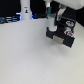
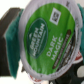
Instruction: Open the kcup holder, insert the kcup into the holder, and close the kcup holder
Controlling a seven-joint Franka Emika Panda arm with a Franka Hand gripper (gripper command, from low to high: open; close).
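Desk (image 1: 30, 55), white, carries the black kcup holder (image 1: 62, 34) at the exterior view's right. Tool (image 1: 52, 21) above it apparently pinches the kcup (image 2: 49, 36); green lid reads "DARK MAGIC". White post (image 1: 25, 11) stands behind.

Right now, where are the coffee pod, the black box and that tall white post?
kcup (image 2: 46, 40): wrist view, on its green printed lid.
kcup holder (image 1: 65, 34): exterior view, on its black front.
white post (image 1: 25, 11): exterior view, on its body.
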